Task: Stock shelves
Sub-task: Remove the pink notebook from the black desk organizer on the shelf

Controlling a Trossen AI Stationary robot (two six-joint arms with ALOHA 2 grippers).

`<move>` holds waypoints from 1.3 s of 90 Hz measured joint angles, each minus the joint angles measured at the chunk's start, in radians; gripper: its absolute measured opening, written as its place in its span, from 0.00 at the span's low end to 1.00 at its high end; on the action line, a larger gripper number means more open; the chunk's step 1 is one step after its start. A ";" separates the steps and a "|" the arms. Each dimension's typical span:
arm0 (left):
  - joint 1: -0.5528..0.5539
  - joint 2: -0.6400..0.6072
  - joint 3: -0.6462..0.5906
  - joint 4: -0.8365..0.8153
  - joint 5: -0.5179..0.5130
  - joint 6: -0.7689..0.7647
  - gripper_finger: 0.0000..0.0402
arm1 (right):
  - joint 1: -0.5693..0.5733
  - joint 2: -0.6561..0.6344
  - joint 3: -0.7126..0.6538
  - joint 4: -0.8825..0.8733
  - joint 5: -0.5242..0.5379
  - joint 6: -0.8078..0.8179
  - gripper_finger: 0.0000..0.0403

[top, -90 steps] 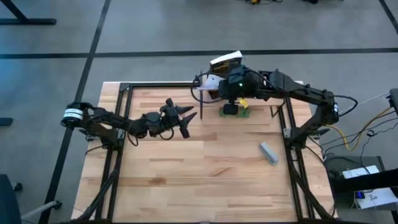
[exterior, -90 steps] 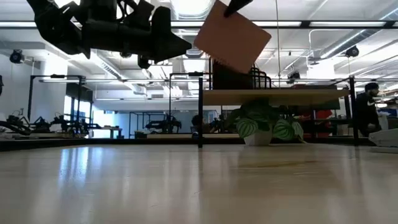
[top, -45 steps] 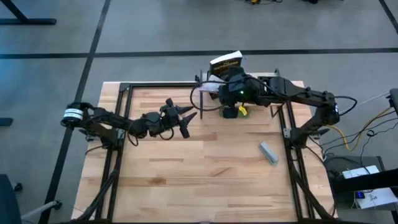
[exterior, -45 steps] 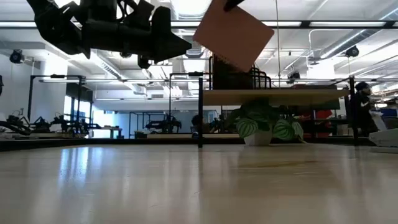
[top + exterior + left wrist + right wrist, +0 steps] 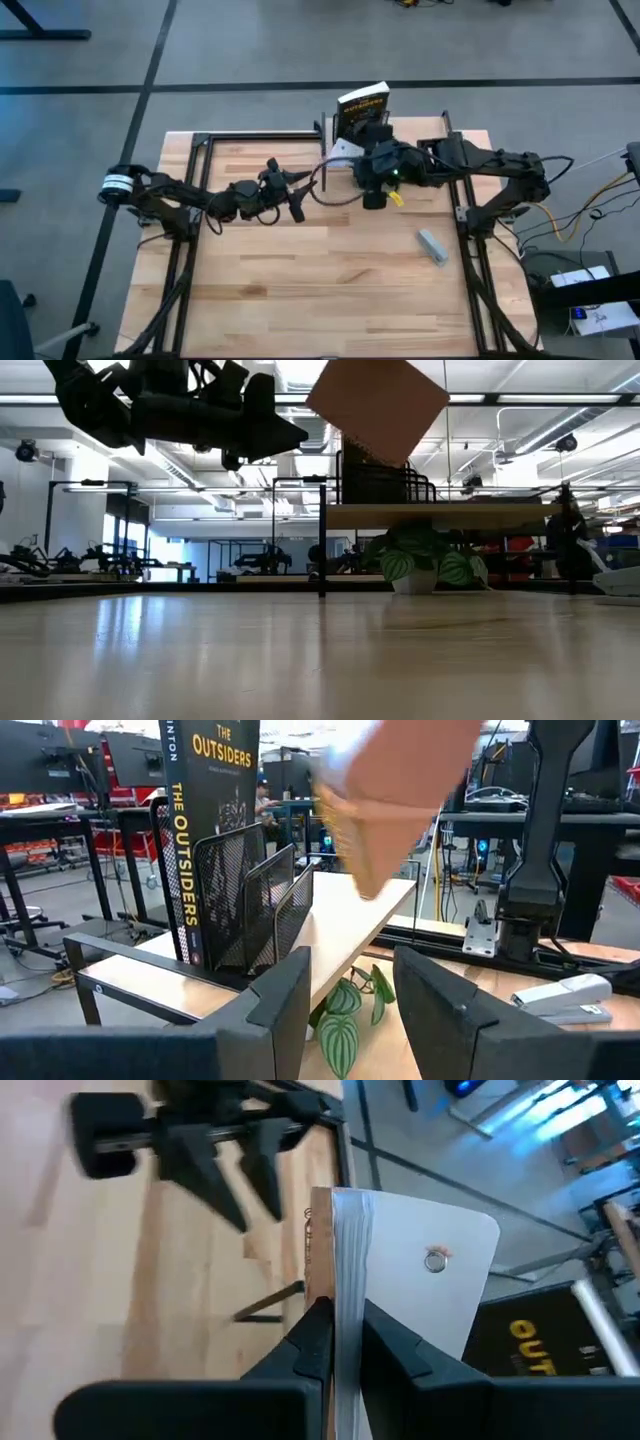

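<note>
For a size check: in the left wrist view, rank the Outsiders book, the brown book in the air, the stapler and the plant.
1. Outsiders book and brown book: alike; it is blurred and cropped, so unranked.
2. Stapler and plant: similar; the plant is partly hidden.

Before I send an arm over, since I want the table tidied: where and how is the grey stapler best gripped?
Take the grey stapler across its narrow sides at mid-length, from straight above. It lies flat and slanted on the tabletop, long, slim, nothing beside it. The open left gripper is free; the right gripper holds a book.
</note>
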State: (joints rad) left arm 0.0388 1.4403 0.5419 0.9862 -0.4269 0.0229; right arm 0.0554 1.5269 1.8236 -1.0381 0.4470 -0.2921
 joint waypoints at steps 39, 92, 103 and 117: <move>-0.007 -0.001 0.000 0.031 0.366 0.156 0.36 | 0.194 0.004 0.000 -0.068 -0.009 0.185 0.05; -0.041 0.002 0.000 0.173 0.673 0.153 0.67 | 0.320 0.044 0.000 0.000 0.052 0.251 0.05; -0.041 0.002 0.000 0.177 0.667 0.153 0.65 | 0.319 0.062 0.000 0.024 0.057 0.244 0.05; -0.041 0.002 0.000 0.171 0.595 0.153 0.63 | 0.320 0.069 0.000 0.029 0.061 0.239 0.05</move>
State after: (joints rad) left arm -0.0021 1.4425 0.5419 1.1575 0.1682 0.1757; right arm 0.3752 1.5955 1.8240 -1.0088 0.5076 -0.0530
